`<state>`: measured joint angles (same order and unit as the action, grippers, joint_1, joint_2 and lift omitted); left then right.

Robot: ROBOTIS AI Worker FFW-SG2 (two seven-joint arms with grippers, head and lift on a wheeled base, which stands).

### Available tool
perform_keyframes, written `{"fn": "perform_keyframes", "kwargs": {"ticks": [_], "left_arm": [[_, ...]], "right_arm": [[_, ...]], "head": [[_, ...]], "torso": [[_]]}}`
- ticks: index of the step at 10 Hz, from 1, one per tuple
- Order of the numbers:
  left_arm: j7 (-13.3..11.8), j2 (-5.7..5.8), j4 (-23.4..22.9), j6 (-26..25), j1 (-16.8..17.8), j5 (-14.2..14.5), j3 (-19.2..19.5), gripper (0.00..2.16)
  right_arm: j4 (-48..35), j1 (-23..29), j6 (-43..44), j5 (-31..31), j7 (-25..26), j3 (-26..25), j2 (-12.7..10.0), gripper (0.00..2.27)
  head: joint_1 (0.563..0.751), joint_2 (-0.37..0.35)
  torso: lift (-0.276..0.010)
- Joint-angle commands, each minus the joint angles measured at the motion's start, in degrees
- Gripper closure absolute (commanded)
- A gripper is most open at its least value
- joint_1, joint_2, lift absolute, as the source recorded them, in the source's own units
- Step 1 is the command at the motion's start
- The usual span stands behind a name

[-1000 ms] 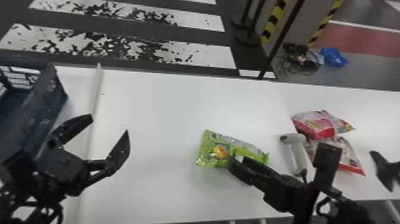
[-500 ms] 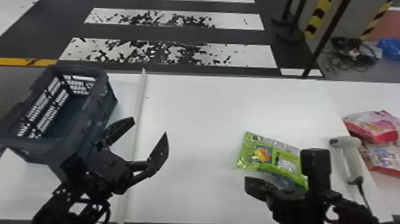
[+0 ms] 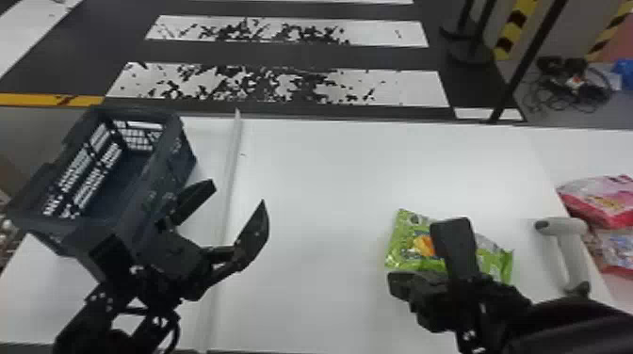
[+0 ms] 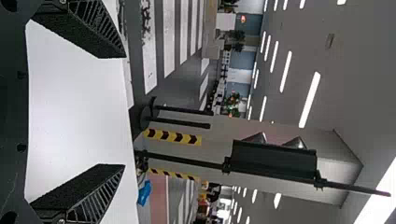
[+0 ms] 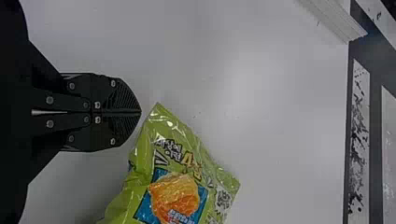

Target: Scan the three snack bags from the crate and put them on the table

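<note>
Head view: crate (image 3: 174, 155), scanner (image 3: 572, 254)

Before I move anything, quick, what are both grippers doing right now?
Left gripper: open, nothing between its fingers.
Right gripper: closed, holding nothing, its tips beside the green snack bag.

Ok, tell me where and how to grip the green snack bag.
Probably across its middle, from straight above, the right gripper opened first, one finger at each long side: the green snack bag lies flat and looks plump, longer than wide.
</note>
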<state>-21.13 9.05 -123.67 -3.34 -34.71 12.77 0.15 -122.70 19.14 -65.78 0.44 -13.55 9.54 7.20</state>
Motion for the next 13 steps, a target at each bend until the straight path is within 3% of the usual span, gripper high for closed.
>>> {"fn": "perform_keyframes", "kwargs": {"ticks": [1,2,4,7,9,10,11,13], "left_arm": [[3.5,-0.35,-1.8,-0.3,-1.3,1.6,0.2,0.03],[4.9,-0.52,-1.9,-0.3,-1.8,3.1,0.4,0.03],[5.4,-0.61,-2.7,-1.9,-2.8,5.0,0.6,0.03],[6.1,-0.7,-3.1,-2.4,-4.4,4.7,0.8,0.03],[6.5,-1.14,-2.6,-2.3,-4.5,4.5,0.8,0.03],[6.5,-1.22,-2.9,-2.4,-4.6,4.2,0.6,0.03],[6.5,-1.84,-3.2,-2.4,-4.6,3.1,0.1,0.03],[7.4,-2.1,-3.1,-2.1,-4.6,2.5,-0.2,0.03]], "right_arm": [[3.9,-4.3,-0.5,1.1,1.1,1.6,-0.1,2.13],[6.1,-6.7,-0.5,1.4,2.1,2.4,-0.2,2.13],[9.5,-11.7,-0.5,1.6,4.0,2.9,-0.6,2.13],[22.3,-22.5,0.4,0.4,8.4,1.6,-1.0,2.13],[27.2,-25.3,4.3,-0.4,11.4,0.2,-2.1,2.13],[27.1,-25.1,4.3,-1.4,12.1,-0.9,-2.1,2.13],[21.1,-20.8,1.7,-4.1,10.5,-2.8,-1.9,2.13],[1.4,-8.1,-2.2,-8.7,9.9,-5.8,-1.0,2.13]], "head": [[0.695,0.023],[0.695,0.031],[0.695,0.048],[0.695,0.015],[0.695,-0.005],[0.695,-0.012],[0.695,-0.02],[0.695,-0.02]], "torso": [[-0.094],[-0.094],[-0.094],[-0.094],[-0.094],[-0.094],[-0.094],[-0.094]]}}
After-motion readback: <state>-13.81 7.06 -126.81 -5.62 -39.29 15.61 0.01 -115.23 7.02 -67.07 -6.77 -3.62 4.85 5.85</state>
